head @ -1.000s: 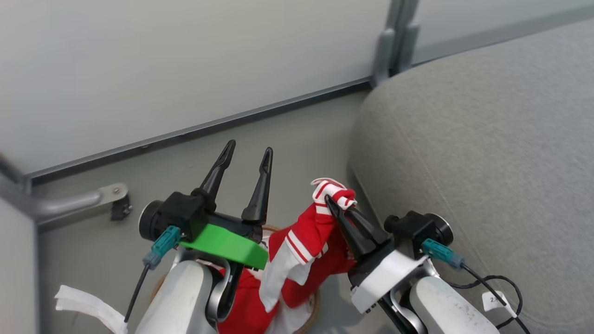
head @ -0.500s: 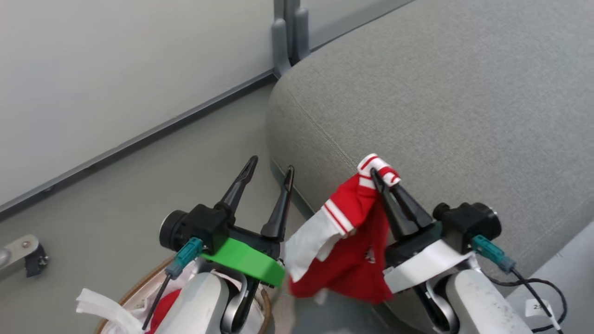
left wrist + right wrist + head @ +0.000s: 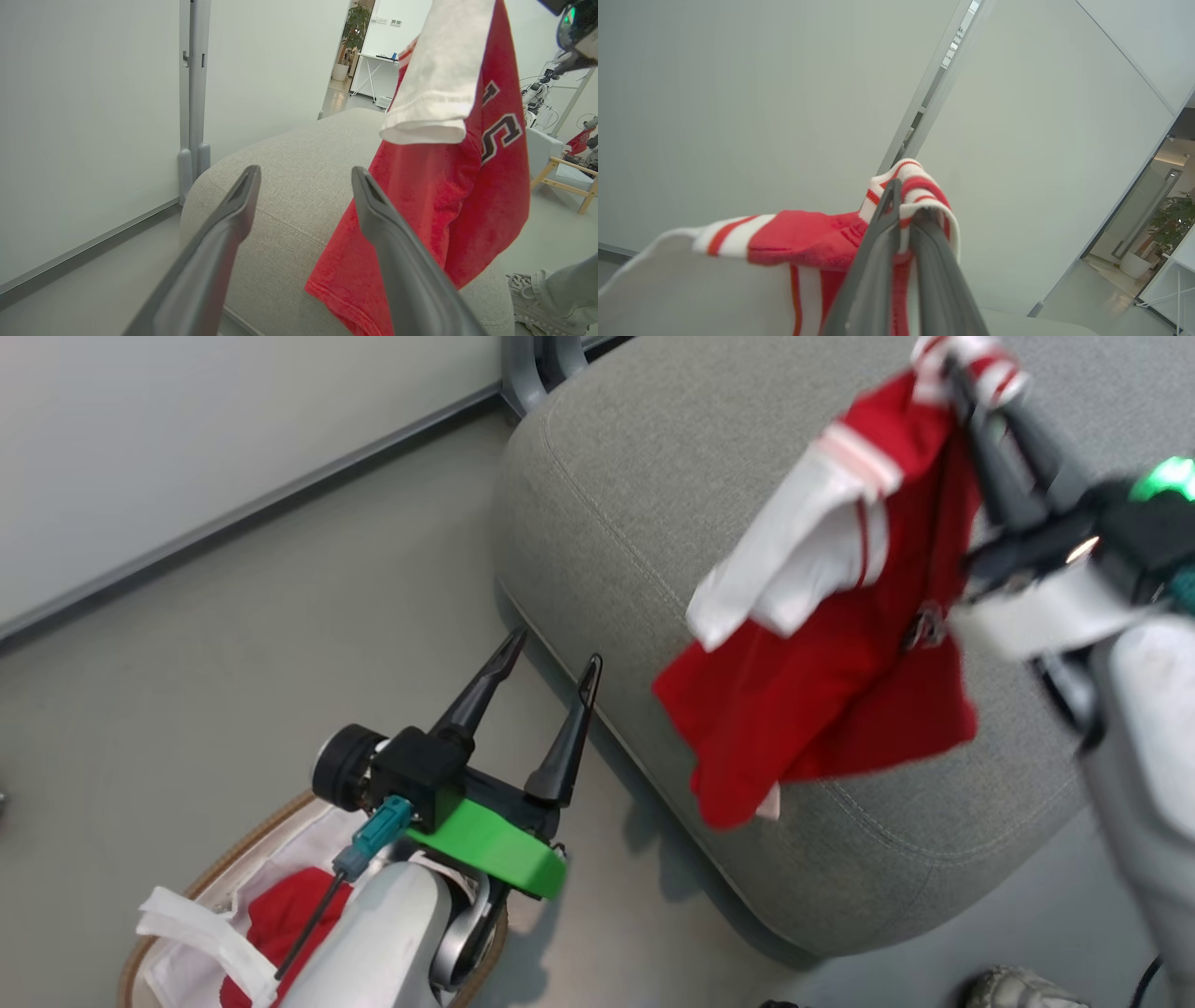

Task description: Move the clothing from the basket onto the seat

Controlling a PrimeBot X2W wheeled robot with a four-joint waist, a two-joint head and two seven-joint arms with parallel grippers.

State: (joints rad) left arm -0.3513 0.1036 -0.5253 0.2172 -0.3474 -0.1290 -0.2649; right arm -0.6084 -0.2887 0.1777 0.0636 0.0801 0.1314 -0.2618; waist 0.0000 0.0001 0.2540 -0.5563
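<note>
jersey (image 3: 840, 691) above seat (image 3: 644, 495) | basket (image 3: 280, 821) on floor (image 3: 233, 644), left of seat | second garment (image 3: 280, 924) in basket

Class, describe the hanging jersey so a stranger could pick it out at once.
Find the big grey sofa cushion. Over its near edge hangs a red jersey, pinched at its striped trim by the robot's right hand. Unlike the red garment lying in the basket on the floor, it dangles in mid-air, showing a white sleeve and dark lettering.

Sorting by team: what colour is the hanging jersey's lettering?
The jersey has dark lettering outlined white; best in the left wrist view.
</note>
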